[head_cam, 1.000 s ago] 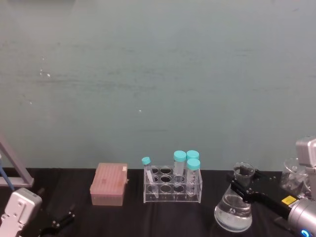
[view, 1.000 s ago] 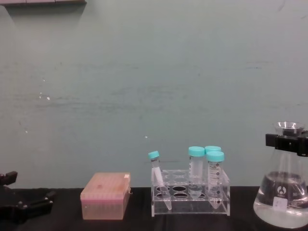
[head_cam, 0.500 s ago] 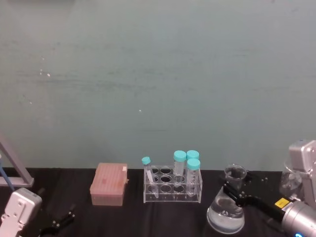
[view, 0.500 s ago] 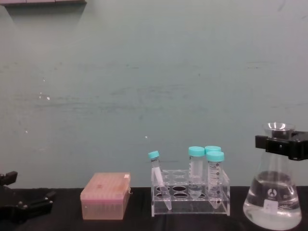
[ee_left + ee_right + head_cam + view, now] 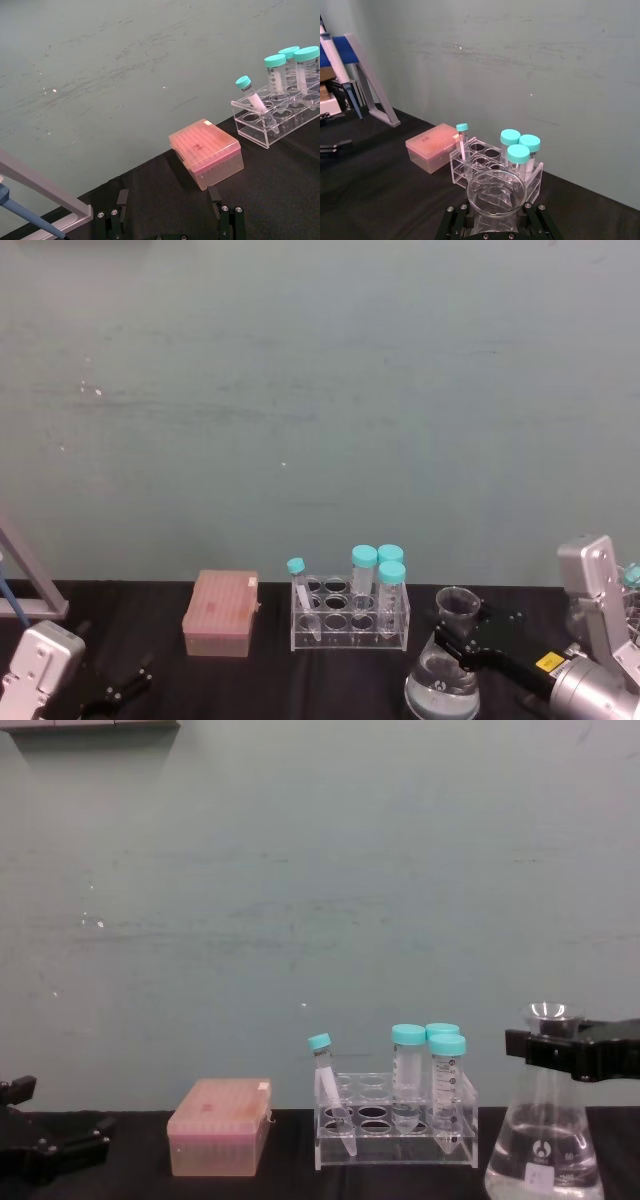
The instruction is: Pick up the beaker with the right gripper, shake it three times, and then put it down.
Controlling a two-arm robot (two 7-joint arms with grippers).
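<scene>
The beaker (image 5: pixel 545 1152) is a clear conical flask holding clear liquid, at the right of the black table, to the right of the tube rack. My right gripper (image 5: pixel 548 1048) is shut on its neck just under the flared rim, with black jaws on both sides. The head view shows the beaker (image 5: pixel 443 682) held by the right gripper (image 5: pixel 456 638), which reaches in from the right. From the right wrist camera I look down into the beaker's mouth (image 5: pixel 496 192) between the fingers (image 5: pixel 463 212). I cannot tell whether its base touches the table. My left gripper (image 5: pixel 170 220) rests open at the near left.
A clear rack (image 5: pixel 350 616) with several teal-capped tubes stands just left of the beaker. A pink tip box (image 5: pixel 221 613) lies farther left. A pipette stand (image 5: pixel 25 588) is at the far left edge. A teal wall closes the back of the table.
My right gripper has carried the beaker leftwards and towards me, closer to the tube rack and lower in the chest view. The left arm has not moved.
</scene>
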